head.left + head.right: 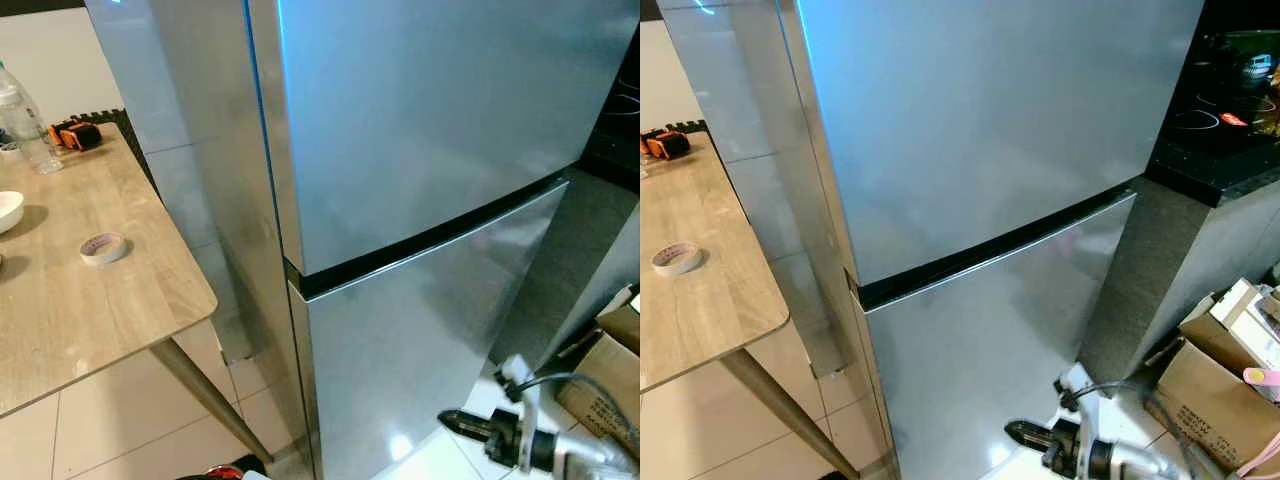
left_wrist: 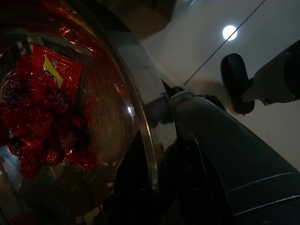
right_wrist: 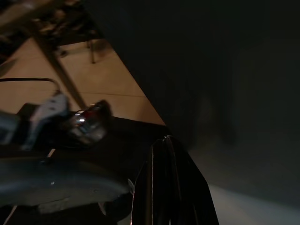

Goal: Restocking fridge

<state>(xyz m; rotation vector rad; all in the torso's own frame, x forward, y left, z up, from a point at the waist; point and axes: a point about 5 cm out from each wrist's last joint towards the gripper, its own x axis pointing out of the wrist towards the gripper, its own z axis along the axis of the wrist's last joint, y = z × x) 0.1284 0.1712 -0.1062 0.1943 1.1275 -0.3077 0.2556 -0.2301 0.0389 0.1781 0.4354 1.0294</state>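
Stainless-steel fridge (image 1: 420,200) stands upright before the robot in the left eye view, both doors shut, a dark seam dividing the upper door from the lower one. To the robot's left is a wooden desk (image 1: 60,300) carrying a roll of tape (image 1: 103,247), a white bowl (image 1: 8,210) at the edge, a clear plastic bottle (image 1: 22,120) and an orange-and-black object (image 1: 78,134) near the far corner. Low on the right, the right tool (image 1: 452,420) points at the lower fridge door, its black fingers pressed together and holding nothing. The right eye view shows the same fridge, with a dark counter (image 1: 1230,140) to its right and open cardboard boxes (image 1: 1215,385) on the tiled floor (image 1: 750,440) below it. The left wrist view, quite dark, shows a clear round container (image 2: 70,117) holding red wrapped items, clamped against one black finger (image 2: 225,159) of the left tool (image 2: 159,154). The right wrist view is very dark: the two black fingers (image 3: 168,187) lie closed side by side in front of the fridge's shadowed face, with floor tiles and desk legs beyond.
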